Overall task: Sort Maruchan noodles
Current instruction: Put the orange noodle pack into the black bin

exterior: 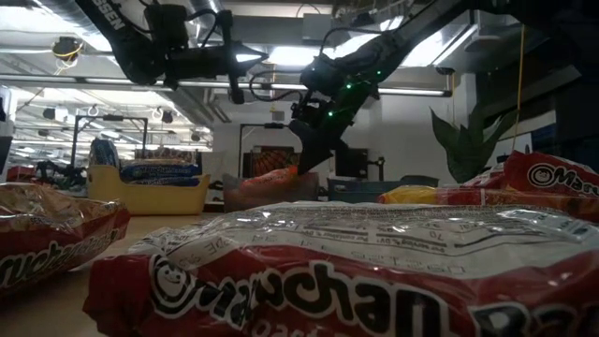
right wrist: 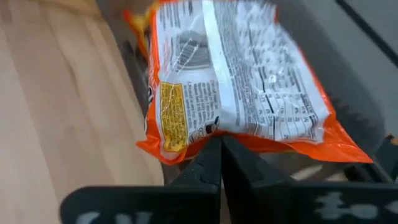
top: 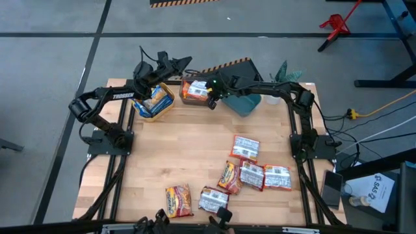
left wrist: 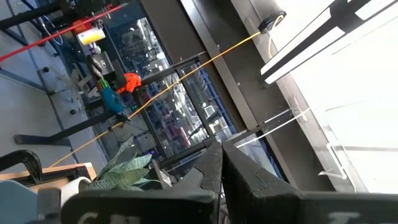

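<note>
The right tool (right wrist: 221,146) is pinched together on the near edge of an orange Maruchan packet (right wrist: 239,81), which hangs just over the grey bin (top: 195,91), long axis stretching away. The left tool (top: 185,63), fingers together and empty, hovers beside.

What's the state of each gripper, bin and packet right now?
right gripper: shut on the orange packet, over the grey bin.
left gripper: shut, empty, raised high beside the right gripper.
yellow bin: holds blue-white packets.
grey bin: holds orange packets.
teal bin: contents hidden by the right arm.
loose packets: six lying flat on the table, unsorted.
</note>
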